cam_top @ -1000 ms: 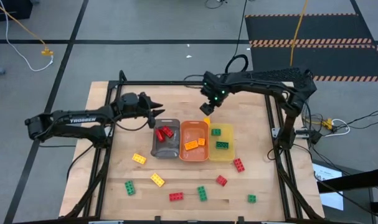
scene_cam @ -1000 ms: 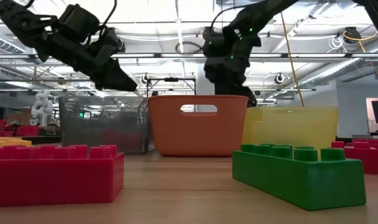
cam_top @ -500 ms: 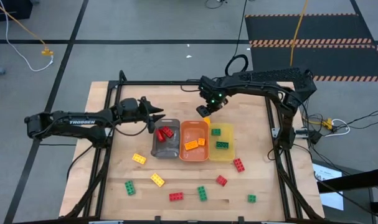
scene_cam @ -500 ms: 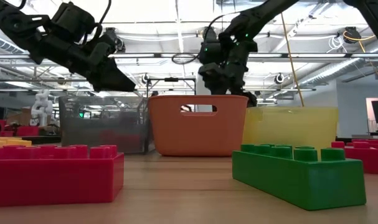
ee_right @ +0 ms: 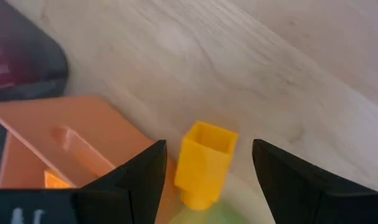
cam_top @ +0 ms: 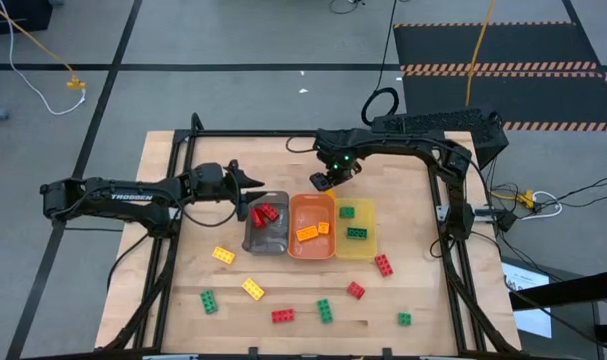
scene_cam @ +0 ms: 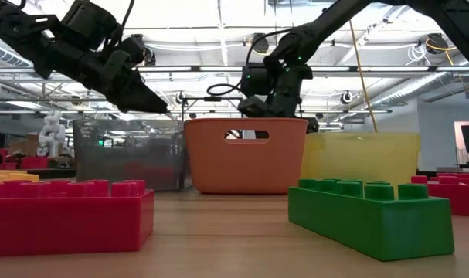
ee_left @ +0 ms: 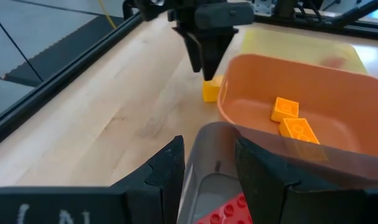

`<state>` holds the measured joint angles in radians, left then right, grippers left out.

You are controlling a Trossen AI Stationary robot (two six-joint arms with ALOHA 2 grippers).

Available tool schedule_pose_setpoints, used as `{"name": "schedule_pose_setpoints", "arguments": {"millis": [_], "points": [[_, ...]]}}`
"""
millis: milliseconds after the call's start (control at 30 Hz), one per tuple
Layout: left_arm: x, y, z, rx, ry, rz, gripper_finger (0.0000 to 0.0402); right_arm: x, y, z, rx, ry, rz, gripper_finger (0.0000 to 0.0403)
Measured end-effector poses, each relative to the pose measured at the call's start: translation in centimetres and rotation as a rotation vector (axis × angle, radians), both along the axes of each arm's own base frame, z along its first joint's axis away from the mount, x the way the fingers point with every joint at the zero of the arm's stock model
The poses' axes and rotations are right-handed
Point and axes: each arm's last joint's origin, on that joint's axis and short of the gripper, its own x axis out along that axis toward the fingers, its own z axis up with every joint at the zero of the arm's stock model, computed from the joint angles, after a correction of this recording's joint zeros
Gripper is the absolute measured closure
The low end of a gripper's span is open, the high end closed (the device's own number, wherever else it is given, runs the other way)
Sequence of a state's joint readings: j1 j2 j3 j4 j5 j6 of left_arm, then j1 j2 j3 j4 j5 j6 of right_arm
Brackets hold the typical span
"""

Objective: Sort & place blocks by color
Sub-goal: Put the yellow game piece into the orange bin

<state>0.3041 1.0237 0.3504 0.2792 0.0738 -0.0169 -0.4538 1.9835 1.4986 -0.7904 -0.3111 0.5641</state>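
Right gripper (cam_top: 325,181) swung left, dropped behind orange tray (cam_top: 294,205); yellow block (ee_right: 204,163) stands upright between spread fingers, tray rim beside it. Left gripper (ee_left: 208,163) open over grey tray (cam_top: 251,241).

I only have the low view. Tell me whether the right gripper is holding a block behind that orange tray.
Observer: No. The right gripper has its fingers apart on either side of a yellow block, and neither finger touches it.
Operator: Say where that block is.
Observer: On the wood just outside the orange tray, beside its wall, not inside.
Operator: Report the left gripper.
Observer: The left gripper is open and empty over the end of the grey tray. Red blocks lie in that tray.
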Motion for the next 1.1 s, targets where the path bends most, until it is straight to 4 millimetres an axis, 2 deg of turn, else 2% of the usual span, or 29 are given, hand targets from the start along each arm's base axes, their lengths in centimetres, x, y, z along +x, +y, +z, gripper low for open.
{"name": "schedule_pose_setpoints", "arguments": {"millis": [133,467,533,633,800,900,1100], "points": [[0.0,-0.1,-0.1,-0.004,0.014,-0.006,0.0259,0.2,0.0,0.0,-0.033,-0.001,0.002,0.0177],[-0.1,-0.2,-0.4,-0.013,0.043,-0.006,0.0259,-0.7,-0.8,-0.2,-0.216,0.122,0.046,0.0177],[-0.1,-0.2,-0.4,-0.018,0.043,-0.004,0.0259,-0.8,-1.0,-0.2,-0.199,0.115,0.034,0.0177],[-0.1,-0.2,-0.4,-0.025,0.044,-0.001,0.0259,-0.7,-0.7,-0.1,-0.084,0.064,0.017,0.0177],[-0.2,-0.2,-0.6,-0.036,0.060,0.002,0.0259,-0.1,1.6,-0.1,-0.019,0.066,0.121,0.0174],[-0.2,-0.2,-0.6,-0.036,0.061,0.003,0.0259,0.2,2.2,-0.2,-0.095,0.086,0.170,0.0162],[-0.2,-0.2,-0.6,-0.035,0.061,0.004,0.0259,0.2,2.0,-0.2,-0.232,0.140,0.201,0.0111]]}}
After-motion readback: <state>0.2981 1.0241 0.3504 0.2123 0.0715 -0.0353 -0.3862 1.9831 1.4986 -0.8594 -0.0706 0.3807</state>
